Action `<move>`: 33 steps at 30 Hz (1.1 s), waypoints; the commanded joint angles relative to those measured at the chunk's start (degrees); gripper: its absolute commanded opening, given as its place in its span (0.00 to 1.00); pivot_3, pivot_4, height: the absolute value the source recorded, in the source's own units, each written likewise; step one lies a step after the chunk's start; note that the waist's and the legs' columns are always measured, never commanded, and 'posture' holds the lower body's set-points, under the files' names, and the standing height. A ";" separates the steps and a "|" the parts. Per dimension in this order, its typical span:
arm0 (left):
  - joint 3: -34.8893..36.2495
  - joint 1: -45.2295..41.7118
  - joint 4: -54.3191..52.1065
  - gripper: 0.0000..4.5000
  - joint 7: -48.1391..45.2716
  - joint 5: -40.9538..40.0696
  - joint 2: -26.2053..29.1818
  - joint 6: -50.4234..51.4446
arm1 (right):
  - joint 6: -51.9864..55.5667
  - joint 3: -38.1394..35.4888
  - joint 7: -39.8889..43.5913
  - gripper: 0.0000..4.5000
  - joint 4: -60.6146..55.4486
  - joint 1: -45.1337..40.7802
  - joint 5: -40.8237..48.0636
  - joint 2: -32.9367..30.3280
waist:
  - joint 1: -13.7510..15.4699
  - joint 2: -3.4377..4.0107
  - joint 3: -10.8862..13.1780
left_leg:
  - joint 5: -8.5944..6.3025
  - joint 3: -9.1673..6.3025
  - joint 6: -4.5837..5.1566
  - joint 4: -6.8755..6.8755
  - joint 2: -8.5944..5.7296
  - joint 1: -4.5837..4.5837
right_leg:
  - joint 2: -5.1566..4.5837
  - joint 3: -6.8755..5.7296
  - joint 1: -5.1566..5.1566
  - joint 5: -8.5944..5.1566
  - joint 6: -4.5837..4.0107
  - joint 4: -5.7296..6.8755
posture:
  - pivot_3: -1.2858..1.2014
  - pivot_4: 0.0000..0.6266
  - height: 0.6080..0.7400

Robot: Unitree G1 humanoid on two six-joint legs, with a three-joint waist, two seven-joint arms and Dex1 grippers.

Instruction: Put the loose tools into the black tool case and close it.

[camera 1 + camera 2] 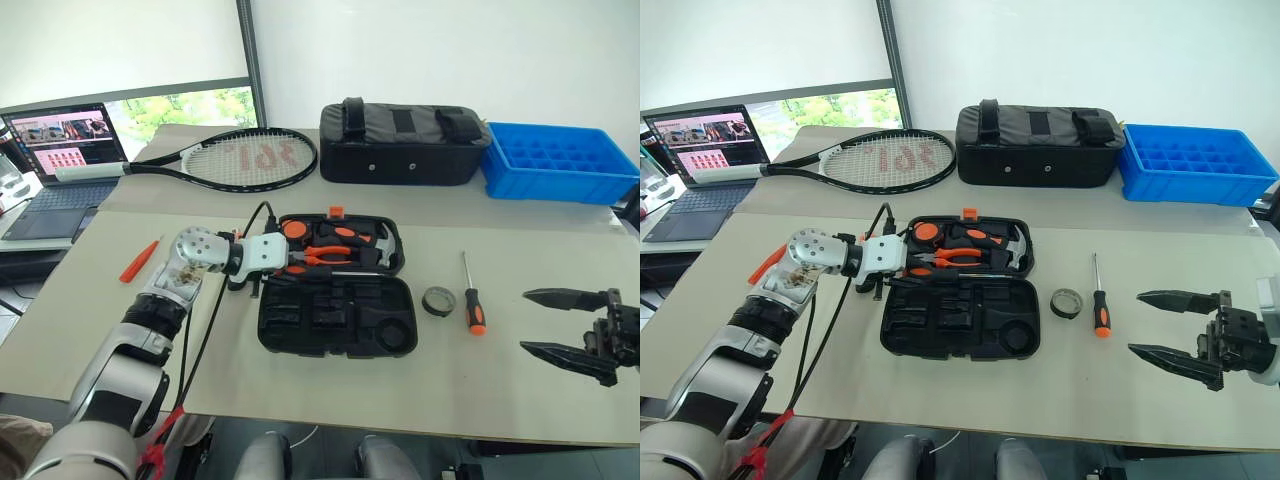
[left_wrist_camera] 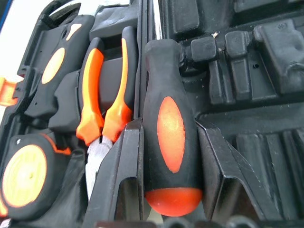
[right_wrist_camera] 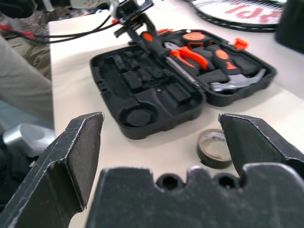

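Clamping screwdriver (image 2: 170, 142) over case (image 1: 335, 315): left pincer (image 2: 166, 171) | right pincer (image 1: 568, 322): spread, empty

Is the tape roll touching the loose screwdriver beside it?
Apart. The left eye view shows bare table between the tape roll and the screwdriver.

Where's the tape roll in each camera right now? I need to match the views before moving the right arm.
Left eye: tape roll on the table, between the open tool case and the loose screwdriver.
Right eye: tape roll, same spot, right of the case.
Left wrist: not in it.
Right wrist: tape roll beside the case's near edge.
Shared landmark: the case's round moulded recess.
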 commanded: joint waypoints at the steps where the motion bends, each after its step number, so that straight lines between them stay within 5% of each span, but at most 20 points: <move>1: 0.65 0.12 0.53 0.21 -2.78 -1.26 -1.10 -0.23 | -2.09 -1.75 1.99 1.00 1.54 -1.44 -0.53 -1.74 | -0.03 0.11 0.02 | 0.00 0.00 0.00 0.00 0.00 0.00 | 0.00 0.00 0.00 0.00 0.00 0.00 | 0.52 0.24 0.76; 19: -0.67 -0.57 6.24 0.21 0.32 6.95 2.52 -1.53 | -3.40 -0.83 2.56 1.00 1.86 -2.82 -1.56 -1.45 | -1.07 0.24 -0.01 | 0.01 -0.02 0.00 0.14 0.03 0.14 | 0.08 0.06 0.06 -0.06 0.11 0.26 | 0.52 0.24 0.76; 33: -0.78 0.97 0.96 0.21 -2.48 6.20 5.60 2.00 | -4.65 -0.49 2.76 1.00 2.45 -3.06 -2.16 -1.37 | -1.56 0.29 -0.03 | -0.01 -0.04 0.03 0.45 0.12 0.06 | 0.18 0.09 0.06 -0.12 0.21 0.36 | 0.52 0.24 0.76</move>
